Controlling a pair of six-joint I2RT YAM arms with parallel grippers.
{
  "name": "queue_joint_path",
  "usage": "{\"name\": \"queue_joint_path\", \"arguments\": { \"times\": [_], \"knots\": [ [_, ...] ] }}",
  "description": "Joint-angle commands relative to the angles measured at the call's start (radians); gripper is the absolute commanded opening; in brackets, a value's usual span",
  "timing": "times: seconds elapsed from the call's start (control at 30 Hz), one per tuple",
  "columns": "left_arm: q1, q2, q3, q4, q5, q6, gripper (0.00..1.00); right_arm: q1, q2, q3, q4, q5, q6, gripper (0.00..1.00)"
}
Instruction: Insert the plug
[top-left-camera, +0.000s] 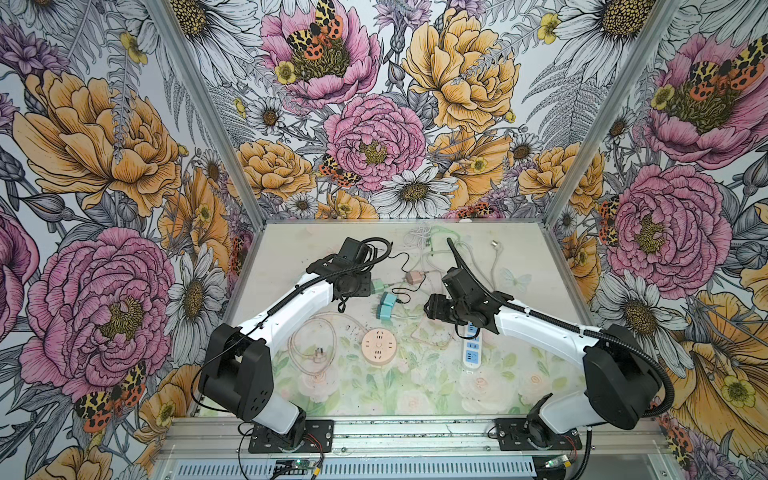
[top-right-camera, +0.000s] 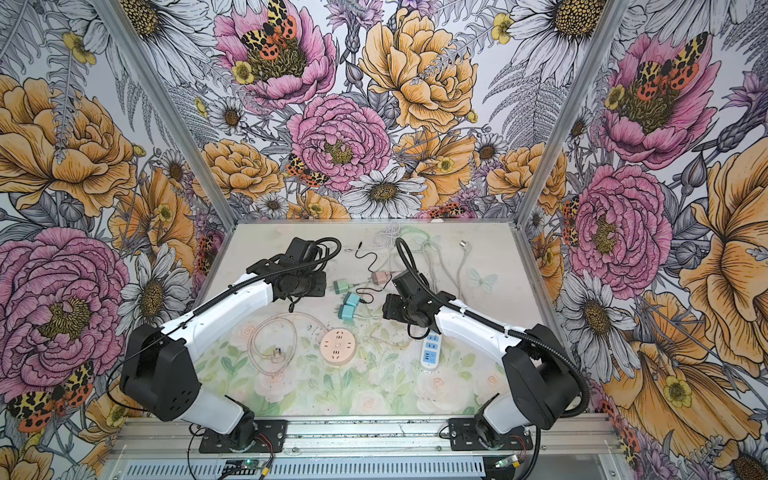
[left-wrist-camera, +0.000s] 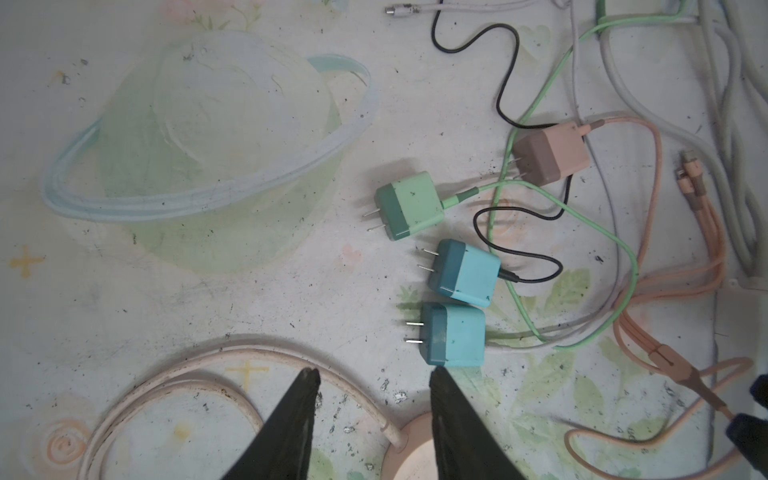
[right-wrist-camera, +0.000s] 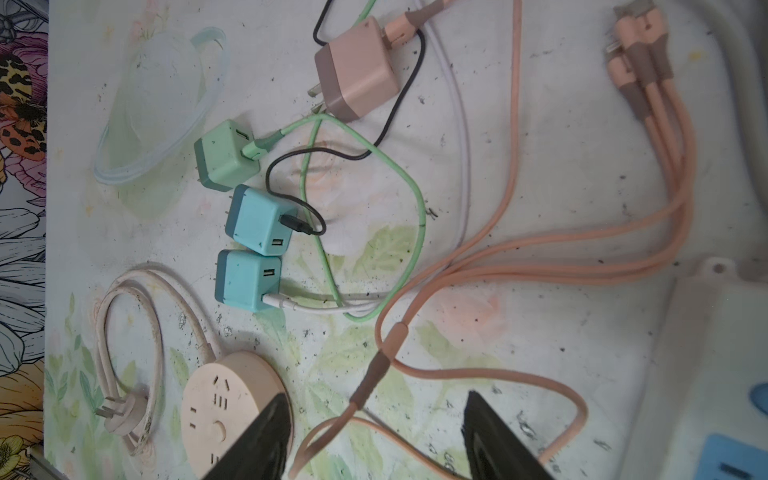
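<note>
One white power strip (top-left-camera: 471, 353) | far end hidden under right arm (top-left-camera: 536, 328)

soft, even light filling both top views, plugs (left-wrist-camera: 455, 334) casting only faint shadows, wrist views looking hazy and washed, fingertips (left-wrist-camera: 303, 407) and strip (right-wrist-camera: 715, 353) blurring near frame edges, walls (top-left-camera: 104, 145) splaying outward
</note>
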Motion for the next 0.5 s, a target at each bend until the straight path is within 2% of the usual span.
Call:
{"name": "queue_joint_path", "arguments": {
  "times": [0.0,0.2,0.3,0.37,0.43,0.47],
  "knots": [
    [0.017,-0.038,-0.015,0.023,0.003,-0.017,0.47,0.002,0.04,0.027,0.02,0.019,0.065,0.67],
    [0.032,-0.049,-0.034,0.029,0.007,-0.014,0.47,0.012,0.139,0.078,0.02,0.017,0.1,0.66],
    [0.041,-0.056,-0.045,0.033,0.009,-0.014,0.47,0.014,0.172,0.101,0.022,0.036,0.107,0.61],
    [0.05,-0.064,-0.052,0.037,0.015,-0.014,0.47,0.014,0.182,0.116,0.021,0.052,0.101,0.44],
    [0.058,-0.07,-0.059,0.037,0.018,-0.014,0.47,0.014,0.184,0.121,0.02,0.074,0.097,0.14],
    [0.063,-0.074,-0.06,0.037,0.02,-0.014,0.47,0.012,0.182,0.121,0.02,0.083,0.097,0.05]
  ]
}}
